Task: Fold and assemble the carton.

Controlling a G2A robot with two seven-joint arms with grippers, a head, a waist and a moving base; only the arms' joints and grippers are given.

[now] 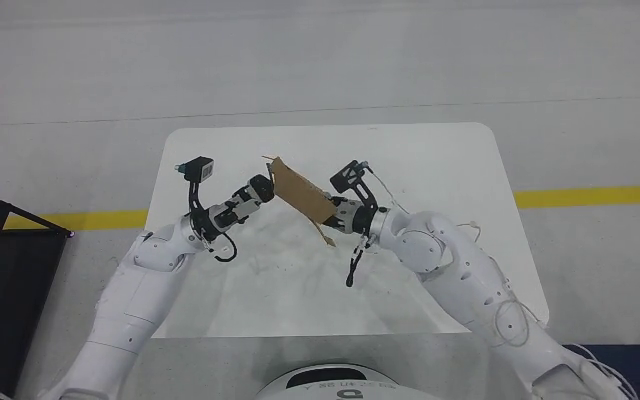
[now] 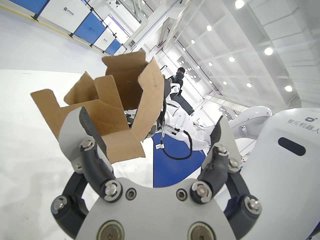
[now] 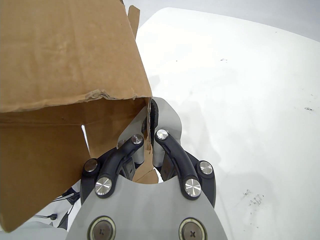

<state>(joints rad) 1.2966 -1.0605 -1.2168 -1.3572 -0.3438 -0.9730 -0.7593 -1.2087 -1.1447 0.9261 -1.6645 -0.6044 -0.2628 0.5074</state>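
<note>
A brown cardboard carton (image 1: 302,192) hangs above the middle of the white table (image 1: 440,160), tilted, with its flaps loose. My right gripper (image 3: 149,123) is shut on one wall of the carton (image 3: 62,51), pinching the cardboard between its fingers. In the top view that gripper (image 1: 338,213) holds the carton's nearer end. My left gripper (image 2: 150,128) is open beside the far end of the carton (image 2: 125,96); one finger (image 2: 87,123) lies against a loose flap and the other finger (image 2: 220,131) stands apart. In the top view this gripper (image 1: 264,187) touches the carton's left end.
The table top (image 3: 225,76) around the arms is bare white with a few dark scuff marks. A yellow floor line (image 1: 580,196) runs past the table on both sides. A dark frame (image 1: 20,240) stands on the floor at the left.
</note>
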